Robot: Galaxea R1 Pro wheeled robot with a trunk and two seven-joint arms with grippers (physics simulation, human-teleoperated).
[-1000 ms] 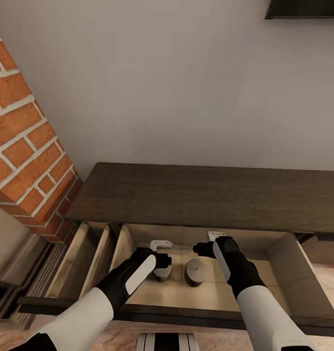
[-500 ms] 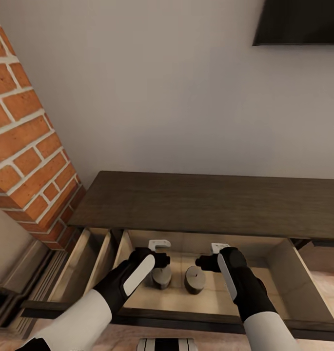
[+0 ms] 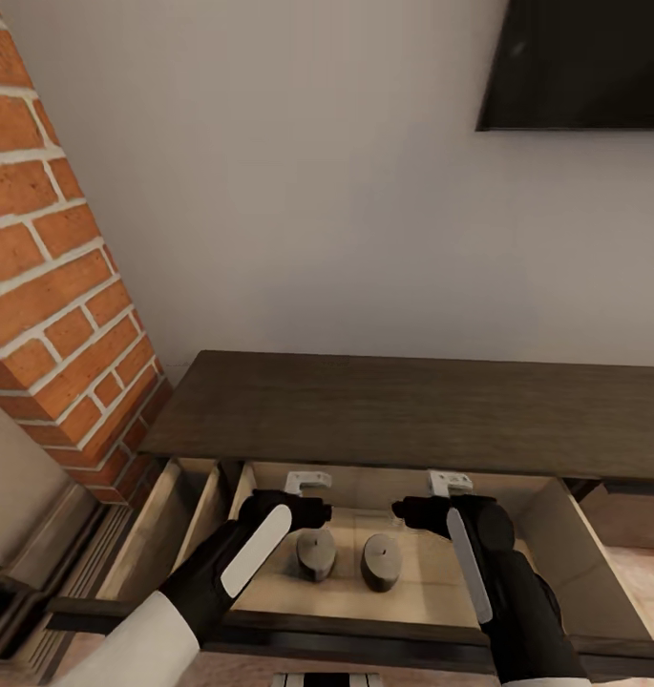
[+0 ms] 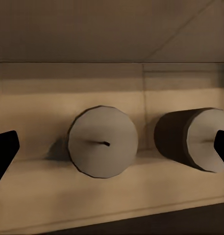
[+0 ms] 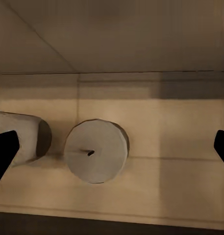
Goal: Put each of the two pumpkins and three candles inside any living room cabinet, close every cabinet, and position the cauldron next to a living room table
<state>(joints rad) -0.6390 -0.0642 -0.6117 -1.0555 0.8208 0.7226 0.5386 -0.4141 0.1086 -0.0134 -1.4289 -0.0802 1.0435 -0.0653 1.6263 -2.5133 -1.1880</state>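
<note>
head view: a low dark-brown cabinet [image 3: 412,410] stands against a pale wall, its flat top bare and its wide drawer [image 3: 603,563] pulled out toward the robot. two grey cylindrical candles rest upright on the light wood drawer floor, side by side and just apart: the left candle [image 3: 316,554] and the right candle [image 3: 381,561], each with a short dark wick at the centre of its top. the left gripper [image 3: 307,491] hangs above the drawer near the left candle, not touching it; the right gripper [image 3: 441,487] hangs above the drawer, a little to the right of the right candle, also clear of it. a narrower drawer compartment [image 3: 179,515] lies open at the left. a red brick column [image 3: 50,286] rises at the left of the cabinet, and a dark screen [image 3: 580,62] hangs on the wall at upper right.

left wrist view: both candles appear from above, the left candle [image 4: 103,142] between the dark fingers [image 4: 4,152], which stand wide apart and hold nothing; the right candle [image 4: 197,138] lies toward one fingertip.

right wrist view: the right candle [image 5: 95,151] sits between the fingers [image 5: 5,149], which are likewise spread wide and empty; the left candle [image 5: 21,137] shows near one fingertip.
</note>
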